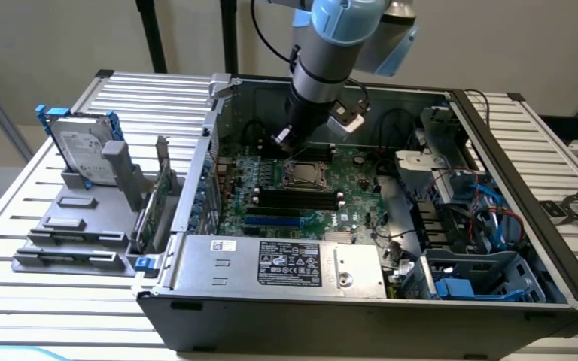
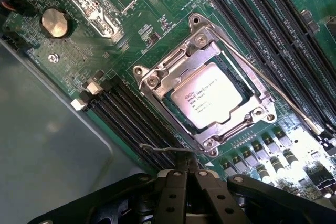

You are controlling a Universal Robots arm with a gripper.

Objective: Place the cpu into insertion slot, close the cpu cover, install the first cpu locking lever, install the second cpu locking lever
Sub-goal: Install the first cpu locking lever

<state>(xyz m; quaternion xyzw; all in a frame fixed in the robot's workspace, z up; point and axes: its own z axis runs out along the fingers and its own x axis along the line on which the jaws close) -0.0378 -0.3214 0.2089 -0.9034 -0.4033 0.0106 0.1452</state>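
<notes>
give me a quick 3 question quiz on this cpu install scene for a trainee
1. True or false: the cpu lies on the silver power supply box.
2. Pick one. The cpu cover is: A) down flat, framing the cpu; B) standing upright; C) lying outside the case.
3. Short answer: which thin part lies closest to the fingertips of the shut gripper?

Key: 1 false, it sits in the socket on the green board; 2 A; 3 the wire locking lever.
</notes>
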